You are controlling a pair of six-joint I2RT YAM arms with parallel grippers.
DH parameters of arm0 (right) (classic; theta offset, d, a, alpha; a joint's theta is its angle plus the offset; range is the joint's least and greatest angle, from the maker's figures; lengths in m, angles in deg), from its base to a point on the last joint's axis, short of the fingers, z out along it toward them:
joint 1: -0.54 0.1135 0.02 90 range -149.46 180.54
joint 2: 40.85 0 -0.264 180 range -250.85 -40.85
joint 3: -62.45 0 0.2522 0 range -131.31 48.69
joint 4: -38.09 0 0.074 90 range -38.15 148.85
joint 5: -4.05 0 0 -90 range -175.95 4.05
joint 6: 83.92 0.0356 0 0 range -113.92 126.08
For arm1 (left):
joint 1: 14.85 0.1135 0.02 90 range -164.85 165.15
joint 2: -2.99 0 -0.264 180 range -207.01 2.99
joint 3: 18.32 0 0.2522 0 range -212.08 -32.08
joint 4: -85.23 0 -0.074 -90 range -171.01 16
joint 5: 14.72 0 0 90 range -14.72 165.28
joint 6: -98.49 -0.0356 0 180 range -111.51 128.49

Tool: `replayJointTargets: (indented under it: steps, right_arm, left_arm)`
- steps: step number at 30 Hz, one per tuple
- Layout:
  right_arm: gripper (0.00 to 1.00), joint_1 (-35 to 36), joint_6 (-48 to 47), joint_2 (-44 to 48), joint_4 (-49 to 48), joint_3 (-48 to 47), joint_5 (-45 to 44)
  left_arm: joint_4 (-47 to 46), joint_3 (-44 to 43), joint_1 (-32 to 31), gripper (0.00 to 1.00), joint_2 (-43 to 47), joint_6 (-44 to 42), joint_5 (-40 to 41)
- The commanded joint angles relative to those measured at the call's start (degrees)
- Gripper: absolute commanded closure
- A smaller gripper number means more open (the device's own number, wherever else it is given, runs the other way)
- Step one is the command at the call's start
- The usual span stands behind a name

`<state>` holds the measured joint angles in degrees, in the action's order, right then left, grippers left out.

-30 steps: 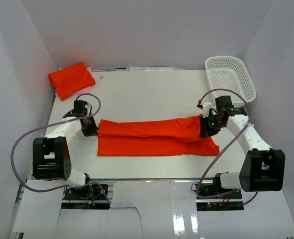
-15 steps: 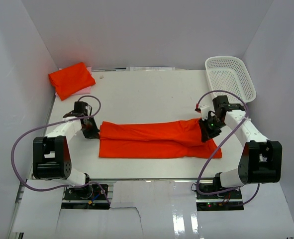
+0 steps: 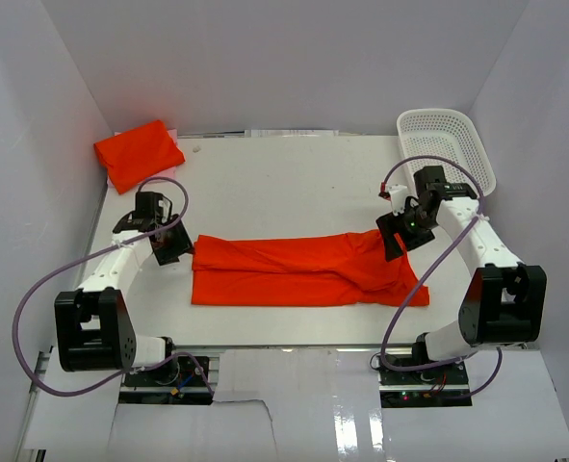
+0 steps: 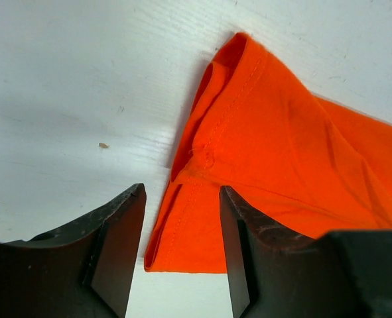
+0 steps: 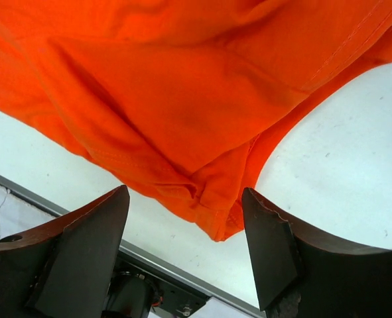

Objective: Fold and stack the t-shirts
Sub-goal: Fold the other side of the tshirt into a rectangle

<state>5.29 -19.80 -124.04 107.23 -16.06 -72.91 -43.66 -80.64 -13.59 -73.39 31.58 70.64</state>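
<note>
with left gripper and right gripper both spread and empty at the ends of the shirt, a long band across the table, i would grip one end's corners level and fold it squarely.

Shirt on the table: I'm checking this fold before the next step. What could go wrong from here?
1. The left fingers stand open close over the hem of the shirt; a regrasp could pinch one layer only and pull the fold apart.
2. Near the right fingers the end lies bunched and uneven, so the next fold may come out crooked.
</note>
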Motion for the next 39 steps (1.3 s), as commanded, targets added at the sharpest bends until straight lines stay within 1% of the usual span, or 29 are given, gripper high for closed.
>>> replayJointTargets:
  steps: [1,4,7,13,20,26,30,33,36,38,39]
  right_arm:
    - [0.25,0.08,1.01,-2.23,-0.26,-3.88,0.41]
    - [0.25,-0.09,1.98,-3.81,-2.98,-4.24,-0.38]
    - [0.25,-0.36,2.68,-5.83,-4.92,-4.16,-0.20]
    - [0.25,-2.46,4.62,-10.75,-10.72,-5.29,-1.09]
    - [0.25,-7.03,5.94,-15.06,-14.06,-8.55,-0.29]
    - [0.25,-8.53,6.64,-18.04,-17.23,-9.95,1.02]
    - [0.27,-8.71,7.34,-20.95,-18.37,-11.10,3.30]
    - [0.30,-8.71,8.22,-22.27,-20.13,-11.62,5.15]
    - [0.37,-8.71,8.75,-23.76,-20.48,-12.50,5.94]
    - [0.51,-8.71,8.93,-24.47,-20.57,-12.59,6.12]
    - [0.57,-8.71,8.93,-24.64,-20.57,-12.59,6.04]
  left_arm:
    - [-1.83,-3.47,-0.29,0.41,-0.85,0.03,1.13]
    - [-2.18,-6.98,-0.29,0.42,-6.04,-0.94,0.08]
    - [-2.62,-11.11,-0.29,0.42,-8.78,-1.82,-0.36]
    - [-1.14,-19.10,-0.29,0.42,-14.93,-2.70,2.88]
    - [-2.10,-20.35,-0.29,0.41,-17.92,-0.68,2.63]
    - [-3.24,-19.30,-0.29,0.41,-18.10,-0.33,2.36]
    - [-3.33,-18.68,-0.29,0.41,-17.58,-0.59,2.45]
    - [-3.33,-18.42,-0.29,0.41,-17.05,-0.94,2.71]
    - [-3.33,-17.89,-0.29,0.41,-16.70,-0.94,2.01]
    - [-3.50,-17.54,-0.20,0.41,-16.43,-0.94,1.39]
    - [-3.68,-17.10,-0.29,0.41,-16.35,-0.94,1.22]
